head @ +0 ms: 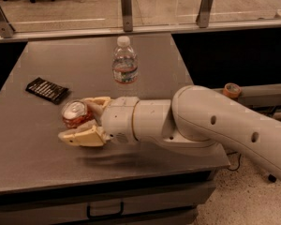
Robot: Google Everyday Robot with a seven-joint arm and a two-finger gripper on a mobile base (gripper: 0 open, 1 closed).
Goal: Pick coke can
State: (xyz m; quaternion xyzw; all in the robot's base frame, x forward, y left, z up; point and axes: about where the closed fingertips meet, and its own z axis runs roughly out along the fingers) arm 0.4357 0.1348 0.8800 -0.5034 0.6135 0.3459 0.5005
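The coke can (74, 115), red with a silver top, sits between the two cream fingers of my gripper (75, 119) at the left middle of the grey table (33, 153). One finger (97, 102) is behind the can and the other (80, 136) is in front of it. Both are still closing on it. The can is tilted with its top towards the camera, with a shadow below the wrist. My white arm reaches in from the right.
A clear water bottle (125, 62) stands upright behind the gripper. A flat black snack packet (48, 89) lies to the left rear of the can. An orange tape roll (232, 89) sits on a ledge to the right. A glass railing with metal posts runs along the table's far edge.
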